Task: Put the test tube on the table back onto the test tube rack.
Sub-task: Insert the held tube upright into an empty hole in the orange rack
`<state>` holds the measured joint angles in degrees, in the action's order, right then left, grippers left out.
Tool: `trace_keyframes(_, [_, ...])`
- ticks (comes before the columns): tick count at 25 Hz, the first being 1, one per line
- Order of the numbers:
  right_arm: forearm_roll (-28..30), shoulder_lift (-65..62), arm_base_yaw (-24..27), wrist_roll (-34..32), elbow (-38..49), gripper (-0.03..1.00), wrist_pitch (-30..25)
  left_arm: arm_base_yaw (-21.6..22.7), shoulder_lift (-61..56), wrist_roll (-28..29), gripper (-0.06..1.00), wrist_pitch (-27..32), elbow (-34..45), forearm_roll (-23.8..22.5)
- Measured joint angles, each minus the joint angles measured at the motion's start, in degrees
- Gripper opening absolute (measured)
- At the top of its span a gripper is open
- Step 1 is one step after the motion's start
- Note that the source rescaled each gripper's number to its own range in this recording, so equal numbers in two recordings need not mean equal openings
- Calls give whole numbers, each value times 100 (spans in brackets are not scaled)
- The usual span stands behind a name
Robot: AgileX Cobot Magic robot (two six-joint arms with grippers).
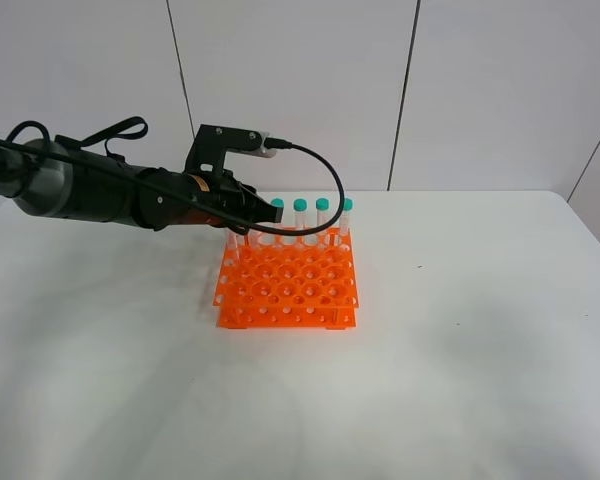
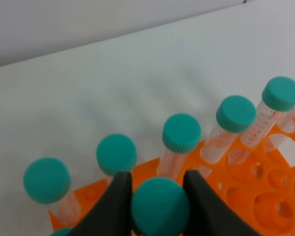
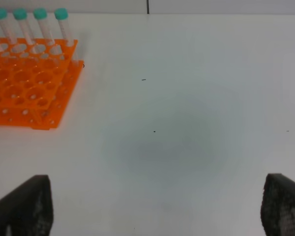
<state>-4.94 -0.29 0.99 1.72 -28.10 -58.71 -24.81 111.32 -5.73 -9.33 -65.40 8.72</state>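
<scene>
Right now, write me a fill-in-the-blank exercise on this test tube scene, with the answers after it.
1. The left gripper has its jaws shut on the ____ cap of the test tube.
2. The test tube rack is bright ____.
3. The right gripper has its jaws ____ above the bare table.
4. The rack stands on the ____.

Answers: teal-green; orange; open; table

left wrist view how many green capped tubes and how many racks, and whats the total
green-capped tubes: 7, one of them in the left gripper, one cut off at the picture's edge
orange rack: 1
total: 8
</scene>
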Motion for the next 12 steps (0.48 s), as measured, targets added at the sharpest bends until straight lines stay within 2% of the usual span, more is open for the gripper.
trace_keyframes(12, [0,0,0,0,0,92,0,0,72,12,0,-106,0,0])
